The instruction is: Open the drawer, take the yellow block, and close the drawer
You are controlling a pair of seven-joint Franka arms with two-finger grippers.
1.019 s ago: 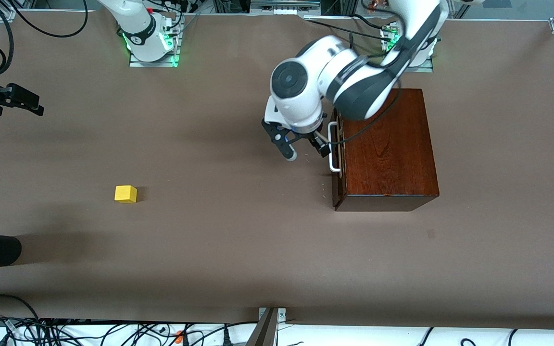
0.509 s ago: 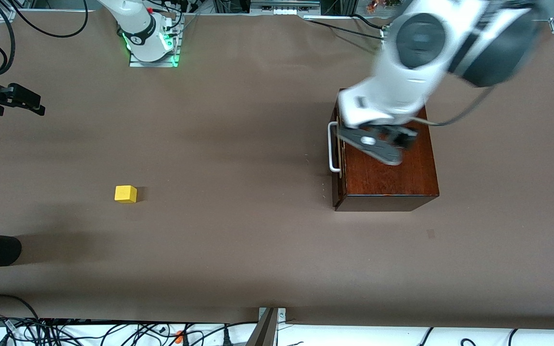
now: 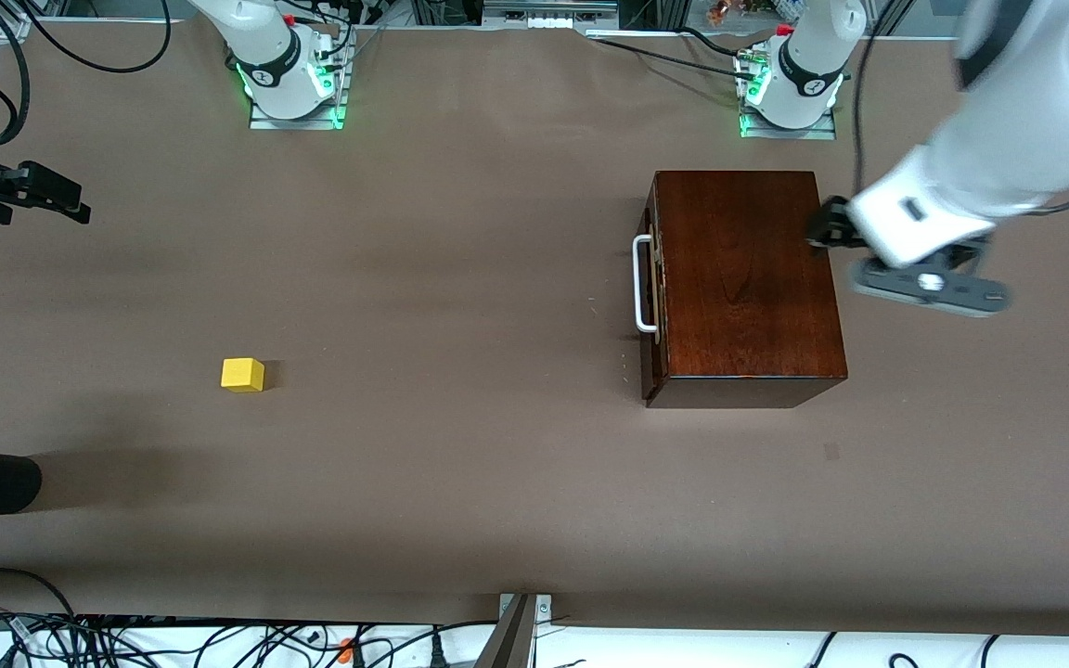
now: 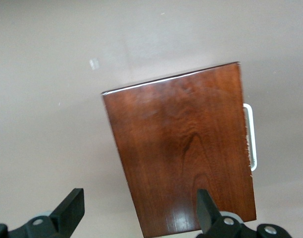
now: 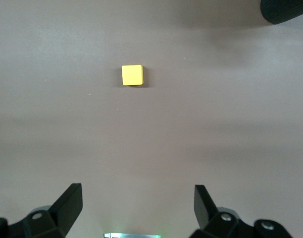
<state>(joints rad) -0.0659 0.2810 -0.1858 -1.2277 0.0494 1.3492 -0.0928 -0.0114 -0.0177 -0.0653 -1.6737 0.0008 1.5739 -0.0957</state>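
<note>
The drawer sits shut in the glossy reddish-brown box, white bar handle facing the right arm's end. The left claw hangs spread wide over the box's edge away from that handle. The yellow block — a plain matte cube — lies bare on the tabletop, well out in front of the wide-spread right claw.

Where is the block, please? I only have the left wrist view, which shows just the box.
Observer: The block lies on the table toward the right arm's end, well apart from the box.
Operator: Is the right gripper holding anything?
Observer: No. The right gripper is open and empty, over the table at that same end.
Operator: And where is my gripper over?
Observer: The left gripper is over the table just off the box's edge, toward the left arm's end.
</note>
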